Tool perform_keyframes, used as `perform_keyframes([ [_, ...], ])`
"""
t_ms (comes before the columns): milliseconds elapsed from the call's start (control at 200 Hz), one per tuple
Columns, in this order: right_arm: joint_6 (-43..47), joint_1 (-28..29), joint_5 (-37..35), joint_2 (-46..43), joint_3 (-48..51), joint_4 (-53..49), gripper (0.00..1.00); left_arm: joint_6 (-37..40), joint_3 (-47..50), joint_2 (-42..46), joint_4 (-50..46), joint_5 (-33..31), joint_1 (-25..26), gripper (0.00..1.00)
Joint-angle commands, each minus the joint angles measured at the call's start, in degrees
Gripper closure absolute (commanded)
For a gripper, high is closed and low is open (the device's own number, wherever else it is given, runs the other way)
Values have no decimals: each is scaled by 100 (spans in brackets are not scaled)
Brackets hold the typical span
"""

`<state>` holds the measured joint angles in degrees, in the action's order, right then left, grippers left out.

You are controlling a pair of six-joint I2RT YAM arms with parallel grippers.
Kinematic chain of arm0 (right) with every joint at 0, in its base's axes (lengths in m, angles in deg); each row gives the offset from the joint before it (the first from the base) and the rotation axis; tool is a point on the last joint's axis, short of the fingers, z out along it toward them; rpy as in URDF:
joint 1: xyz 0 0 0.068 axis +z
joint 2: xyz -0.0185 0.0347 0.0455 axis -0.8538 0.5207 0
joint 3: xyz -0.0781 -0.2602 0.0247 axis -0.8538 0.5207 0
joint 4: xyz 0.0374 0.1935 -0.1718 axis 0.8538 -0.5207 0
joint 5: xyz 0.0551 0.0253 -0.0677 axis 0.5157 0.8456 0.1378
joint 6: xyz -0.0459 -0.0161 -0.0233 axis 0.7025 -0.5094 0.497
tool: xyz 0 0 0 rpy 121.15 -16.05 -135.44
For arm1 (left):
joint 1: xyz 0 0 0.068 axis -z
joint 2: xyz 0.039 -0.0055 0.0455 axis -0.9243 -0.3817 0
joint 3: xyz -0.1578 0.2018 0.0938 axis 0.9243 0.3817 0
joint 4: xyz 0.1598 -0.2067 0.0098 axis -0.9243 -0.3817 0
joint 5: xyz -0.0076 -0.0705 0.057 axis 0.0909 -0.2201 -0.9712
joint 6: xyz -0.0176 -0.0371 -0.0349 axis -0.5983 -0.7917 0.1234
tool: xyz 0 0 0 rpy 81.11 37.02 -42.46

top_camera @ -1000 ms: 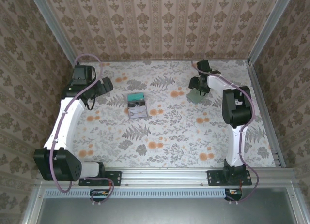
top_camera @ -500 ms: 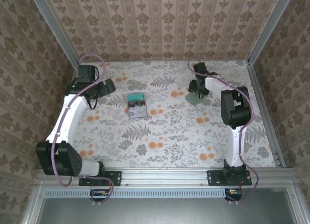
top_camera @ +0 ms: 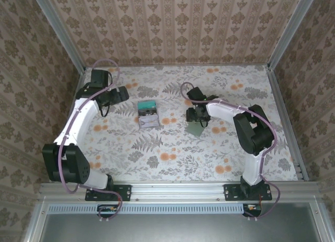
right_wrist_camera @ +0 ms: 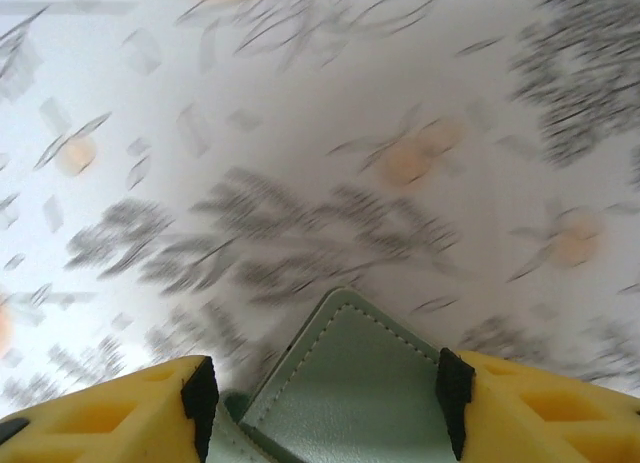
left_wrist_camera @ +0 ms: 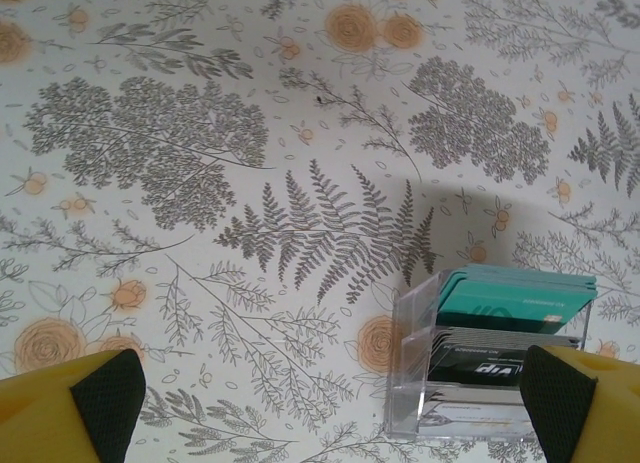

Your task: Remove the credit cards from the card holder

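My right gripper (top_camera: 197, 118) is partly open around the card holder (top_camera: 196, 130), a grey-green stitched wallet. It is between the fingers over the middle of the table, right of centre. In the right wrist view a corner of the card holder (right_wrist_camera: 350, 393) pokes out between the black pads (right_wrist_camera: 200, 395), and the table behind is blurred. Teal and dark credit cards (left_wrist_camera: 515, 298) stand in a clear plastic box (left_wrist_camera: 410, 383). My left gripper (left_wrist_camera: 325, 403) is open above the table, with that box by its right fingertip. From above, the left gripper (top_camera: 121, 93) is left of the box (top_camera: 148, 114).
The floral tablecloth (top_camera: 172, 153) covers the table. Patterned walls close it in at the back and sides, with a metal rail (top_camera: 285, 122) along the right edge. The arm bases sit on the near rail.
The right gripper has carried the card holder from the back right corner leftward and nearer, to the middle of the table. The left arm has shifted slightly right, still open.
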<state>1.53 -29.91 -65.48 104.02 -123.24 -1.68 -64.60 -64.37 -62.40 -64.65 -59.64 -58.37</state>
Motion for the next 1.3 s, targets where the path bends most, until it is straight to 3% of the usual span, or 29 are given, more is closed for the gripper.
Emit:
perform_keyframes([
  [0, -175, 303, 238, -73, 212, -133, 35, 292, -128, -112, 75, -188, 233, 0],
  [175, -141, 328, 313, -567, 340, 100, 29, 151, -38, -173, 148, -254, 785, 0],
  [440, -209, 189, 737, -2078, 1446, 839, 22, -369, 399, -219, 615, -351, 2517, 1],
  [665, -564, -163, 596, -3692, 2666, 1131, 18, -645, -52, -1184, 548, -145, 3738, 18],
  [710, -662, -295, 613, -3968, 2888, 1169, 13, -589, -238, -1431, 451, -69, 3897, 23],
  [850, -846, -613, 800, -4663, 3405, 1172, 8, -327, -706, -2032, 198, -25, 4309, 32],
  [920, -922, -672, 761, -4960, 3586, 1098, 1, -226, -907, -2269, 146, 34, 4420, 43],
  [1060, -1129, -800, 659, -5568, 3965, 952, 0, -127, -1185, -2646, 57, 199, 4560, 54],
  [1290, -1324, -915, 528, -6209, 4311, 622, 0, 89, -1573, -3142, -66, 183, 4686, 56],
])
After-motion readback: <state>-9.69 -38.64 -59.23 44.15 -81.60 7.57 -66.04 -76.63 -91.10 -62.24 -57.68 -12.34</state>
